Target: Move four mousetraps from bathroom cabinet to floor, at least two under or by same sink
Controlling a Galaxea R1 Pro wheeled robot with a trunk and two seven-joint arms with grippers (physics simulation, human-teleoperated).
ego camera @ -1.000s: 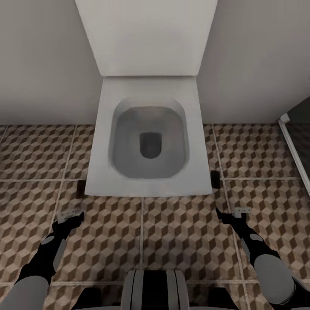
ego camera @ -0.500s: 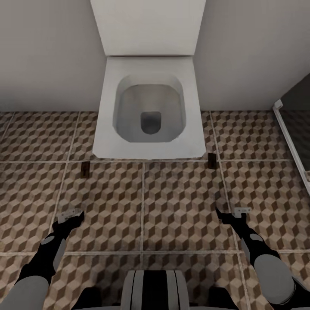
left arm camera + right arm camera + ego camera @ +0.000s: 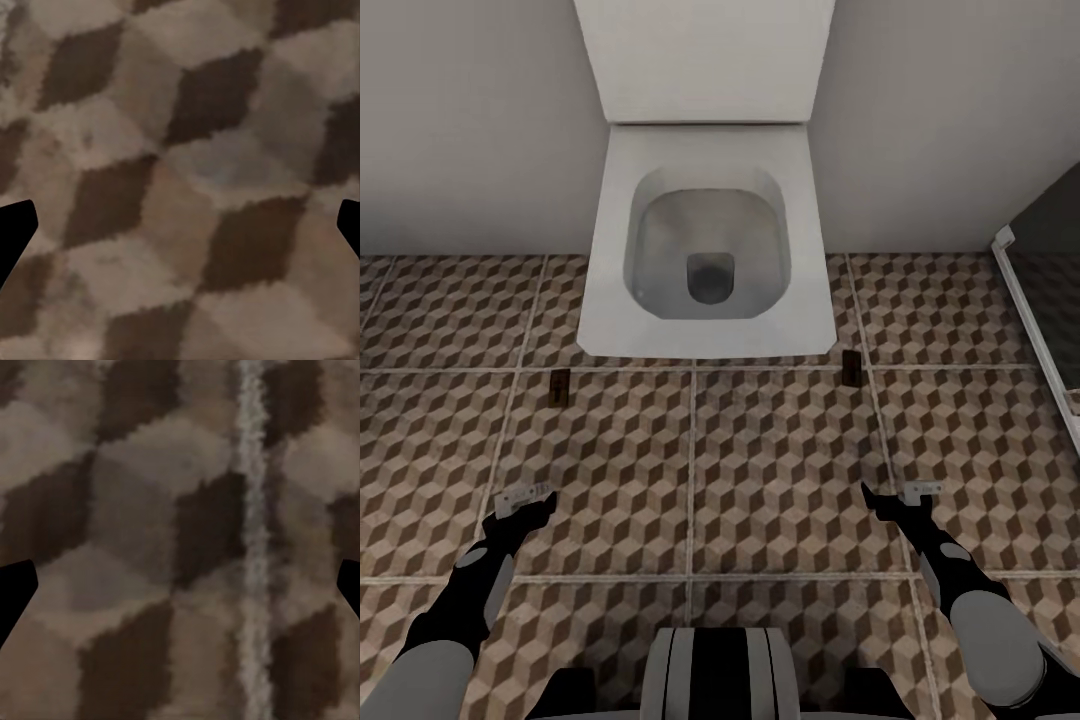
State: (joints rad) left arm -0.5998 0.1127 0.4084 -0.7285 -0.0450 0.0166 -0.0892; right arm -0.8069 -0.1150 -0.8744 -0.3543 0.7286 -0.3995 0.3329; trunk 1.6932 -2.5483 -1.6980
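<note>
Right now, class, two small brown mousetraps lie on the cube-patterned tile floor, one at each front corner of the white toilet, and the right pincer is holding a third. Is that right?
Not quite. The two small brown mousetraps do lie on the cube-patterned tile floor by the white toilet's front corners, but the right pincer holds nothing: the right wrist view shows open fingers over bare tile.

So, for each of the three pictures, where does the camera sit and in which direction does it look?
Head view: from the robot's head, looking down at a white toilet, two mousetraps on the bathroom floor; both arms, left gripper, right gripper, trunk top show.
Left wrist view: near the left gripper, facing floor tiles; dark fingertips at the edges.
Right wrist view: near the right gripper, facing tiles and a grout line; fingertips too.
Shared: the cube-pattern floor.
</note>
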